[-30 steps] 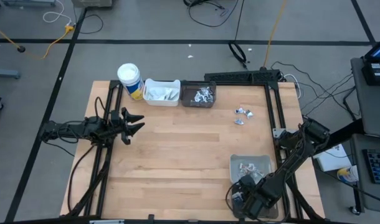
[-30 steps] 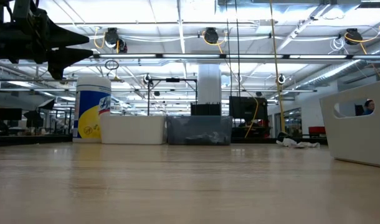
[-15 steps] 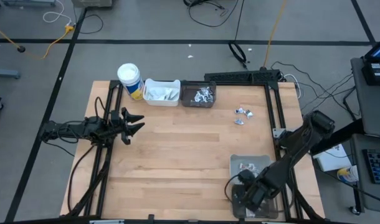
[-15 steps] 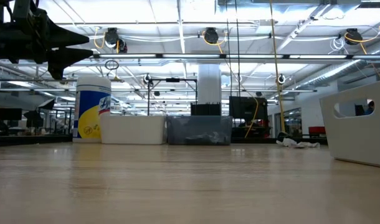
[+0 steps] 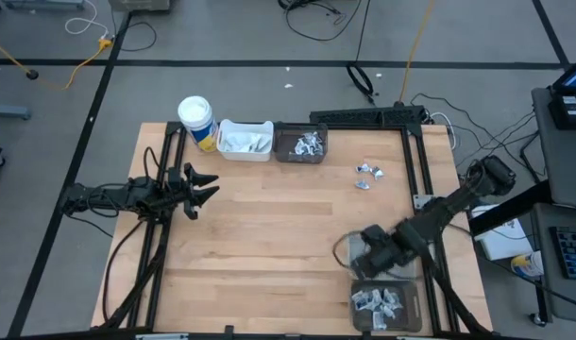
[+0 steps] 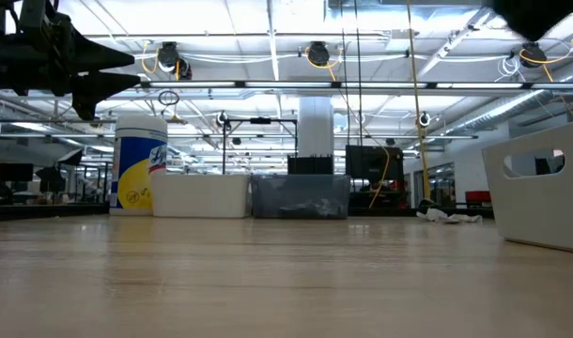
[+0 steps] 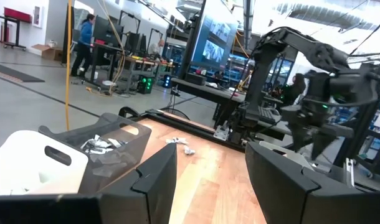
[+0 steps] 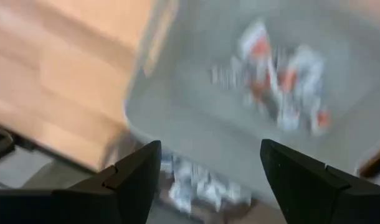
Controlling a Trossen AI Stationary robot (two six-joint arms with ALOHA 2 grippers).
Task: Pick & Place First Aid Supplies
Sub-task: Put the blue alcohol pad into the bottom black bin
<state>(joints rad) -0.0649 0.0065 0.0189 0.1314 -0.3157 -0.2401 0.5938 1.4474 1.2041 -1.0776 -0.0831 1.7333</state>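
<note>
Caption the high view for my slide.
Right gripper open above grey bin of packets; left gripper waits at the table's left edge.

Wooden table (image 5: 269, 246) bears cup (image 5: 195, 118), bins (image 5: 245, 142), loose packets (image 5: 367, 174).

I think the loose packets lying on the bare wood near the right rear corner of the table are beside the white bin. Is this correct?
Not quite. The loose packets do lie on the bare wood near the right rear corner, but the bin beside them is the dark bin, not the white bin, which stands further left, next to the cup. The high view shows this.
</note>
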